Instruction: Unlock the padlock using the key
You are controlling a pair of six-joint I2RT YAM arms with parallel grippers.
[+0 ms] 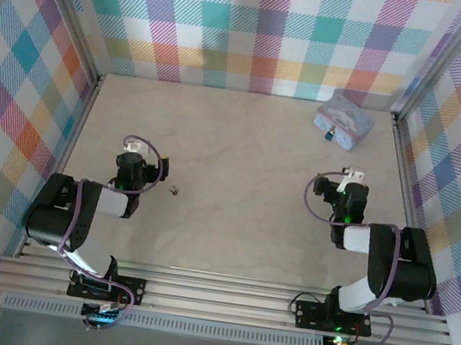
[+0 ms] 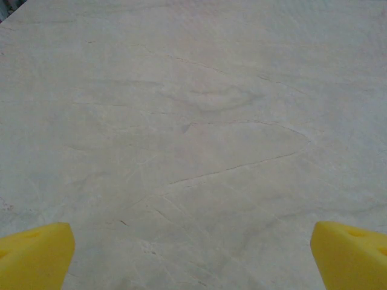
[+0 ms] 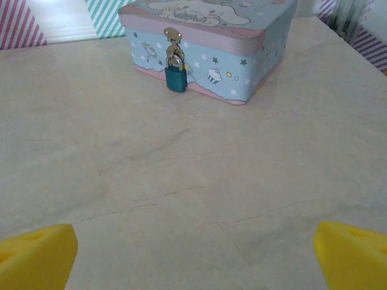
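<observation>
Seen from above, a pale cream table (image 1: 230,233) with faint marble-like veins is boxed in on three sides by walls (image 1: 18,80) of pastel plaid. Ribbed aluminium rails (image 1: 220,297) run along its near edge and carry both black-and-white arms.

Toward the near left corner, the left arm (image 1: 77,210) folds over the table. Its wrist camera shows the left gripper (image 2: 193,260) spread wide, with blunt yellow fingertips (image 2: 36,257) at each lower corner and smooth veined surface between them. Just right of that arm, apart from it, lies a tiny silvery speck, probably the key (image 1: 173,189), too small to see in detail.

Toward the near right corner stands the right arm (image 1: 382,264). The right gripper (image 3: 193,260) is likewise spread wide and holds nothing.

Beyond it, near the far right corner, sits a rectangular pastel blue tin box (image 3: 242,66) with a pink rim and cartoon prints, turned at an angle. A gold hasp (image 3: 173,35) on its front wall carries the padlock (image 3: 176,80). The lock is small, teal and glossy, and hangs closed against the tin. Bare surface lies between gripper and box.
</observation>
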